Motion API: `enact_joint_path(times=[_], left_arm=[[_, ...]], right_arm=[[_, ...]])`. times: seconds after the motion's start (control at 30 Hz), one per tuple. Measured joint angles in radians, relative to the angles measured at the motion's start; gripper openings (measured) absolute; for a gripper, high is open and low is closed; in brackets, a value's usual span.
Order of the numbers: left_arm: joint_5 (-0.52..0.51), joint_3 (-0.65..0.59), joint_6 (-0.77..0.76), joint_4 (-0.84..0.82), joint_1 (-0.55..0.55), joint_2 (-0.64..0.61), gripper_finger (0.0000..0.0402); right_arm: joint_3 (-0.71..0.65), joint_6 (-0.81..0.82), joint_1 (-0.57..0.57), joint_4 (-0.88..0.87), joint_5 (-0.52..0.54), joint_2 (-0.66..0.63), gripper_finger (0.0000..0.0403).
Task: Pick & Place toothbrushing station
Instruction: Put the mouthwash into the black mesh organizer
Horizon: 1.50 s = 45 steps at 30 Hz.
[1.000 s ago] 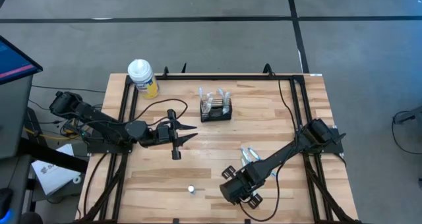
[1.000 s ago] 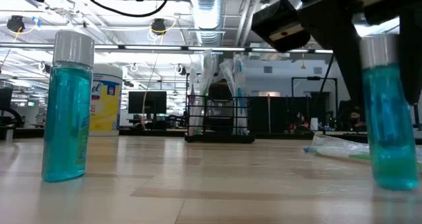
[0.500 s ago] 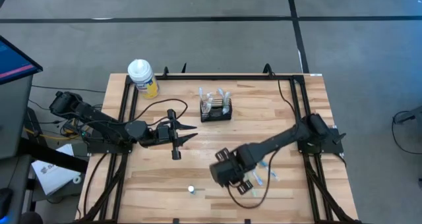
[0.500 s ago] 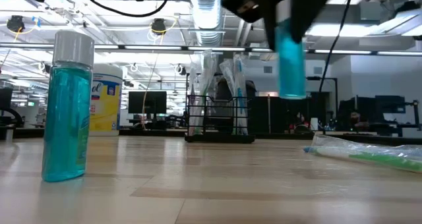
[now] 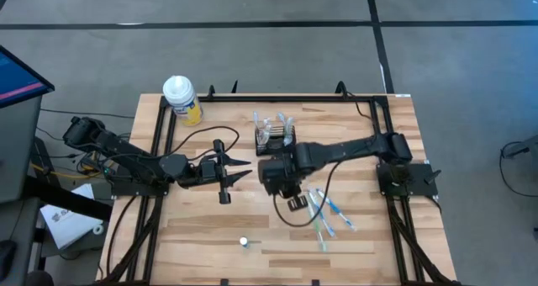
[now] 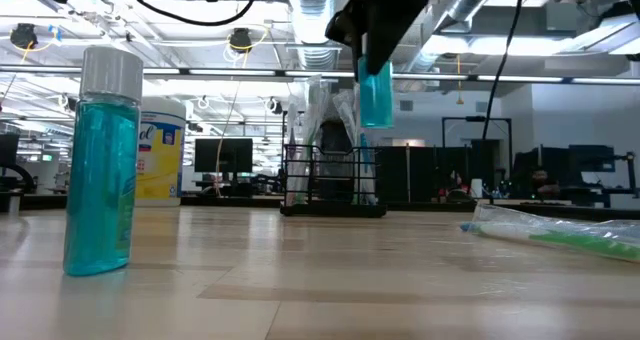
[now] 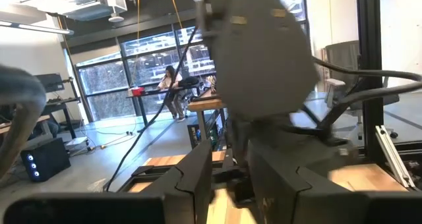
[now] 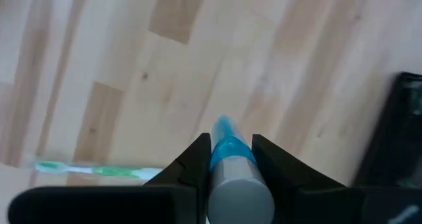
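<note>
The toothbrushing station (image 5: pixel 276 140), a small black wire-mesh holder with wrapped items standing in it, sits at the table's far middle; it also shows in the low view (image 6: pixel 332 180). My right gripper (image 5: pixel 282 180) hovers just on its near side, shut on a teal mouthwash bottle (image 6: pixel 376 90) with a silver cap (image 8: pixel 239 196). A second teal bottle (image 6: pixel 100 160) stands upright near the table's front edge (image 5: pixel 244 242). My left gripper (image 5: pixel 245 169) waits open at the table's left middle, level, pointing at the right arm. My right gripper pinches the bottle's neck just under the silver cap (image 8: pixel 227 151) between its two fingers (image 8: pixel 192 159). The fingers come from above, pointing down. The bottle hangs upright below them, lifted well clear of the table.
Wrapped toothbrushes (image 5: pixel 324 214) lie on the wood to the right of the gripper, one green (image 8: pixel 99 170). A yellow bottle with a white cap (image 5: pixel 181 98) stands at the far left corner. Black frame rails (image 5: pixel 160 151) run along the table's sides.
My right gripper has lifted the teal bottle off the table near the front right and carried it up, toward the far edge and leftward to the station's near side. The bottle has stayed upright in the hold. The wrapped toothbrushes now lie uncovered.
</note>
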Motion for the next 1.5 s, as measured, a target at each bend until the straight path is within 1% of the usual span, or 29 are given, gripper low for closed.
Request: enact_joint_path(times=[0.43, 0.63, 1.03, 1.23, 1.37, 1.5], left_arm=[[0.000, 0.000, 0.000, 0.000, 0.000, 0.000, 0.0092], [0.000, 0.000, 0.000, 0.000, 0.000, 0.000, 0.0092], [0.000, 0.000, 0.000, 0.000, 0.000, 0.000, 0.0092], [0.000, 0.000, 0.010, 0.000, 0.000, -0.003, 0.0092], [-0.010, 0.000, 0.082, -0.008, -0.005, -0.032, 0.0092], [-0.035, 0.000, 0.085, -0.054, -0.023, -0.086, 0.0092]], right_arm=[[0.073, -0.075, -0.137, -0.015, -0.001, 0.000, 0.0082], [0.096, -0.086, -0.218, -0.016, -0.001, 0.000, 0.0082], [0.100, -0.100, -0.380, -0.015, -0.001, 0.000, 0.0087], [0.100, -0.122, -0.417, 0.007, -0.016, 0.000, 0.0082], [0.100, -0.124, -0.437, 0.019, -0.058, 0.000, 0.0084], [0.100, -0.138, -0.448, 0.027, -0.061, 0.000, 0.0083]])
